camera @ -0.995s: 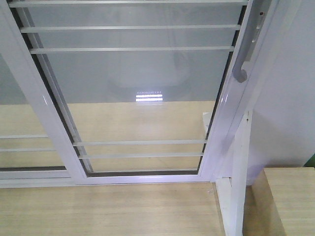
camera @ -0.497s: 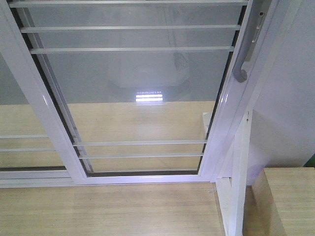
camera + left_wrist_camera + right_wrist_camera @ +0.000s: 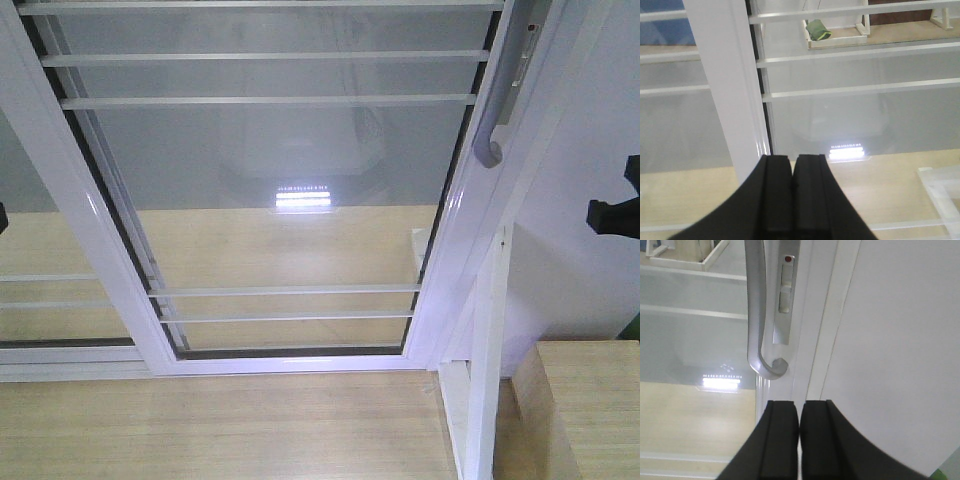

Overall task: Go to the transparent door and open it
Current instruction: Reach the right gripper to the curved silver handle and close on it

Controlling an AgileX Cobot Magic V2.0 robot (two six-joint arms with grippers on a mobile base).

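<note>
I'm only getting the lower part of the transparent door [image 3: 280, 200] on the front camera; its top is running off the upper edge, and so is the upper end of the grey handle [image 3: 497, 100]. The right gripper [image 3: 615, 215] is showing up as a black scrap poking in at the right edge, so I'm not reading its jaws from there, and a dark sliver [image 3: 2, 218] at the left edge is too little for me to name. On the left wrist view a green lump [image 3: 818, 29] behind the glass is looking too small to identify. Both wrist cameras are cropping their fingers [image 3: 782, 440] at the bottom edge.
</note>
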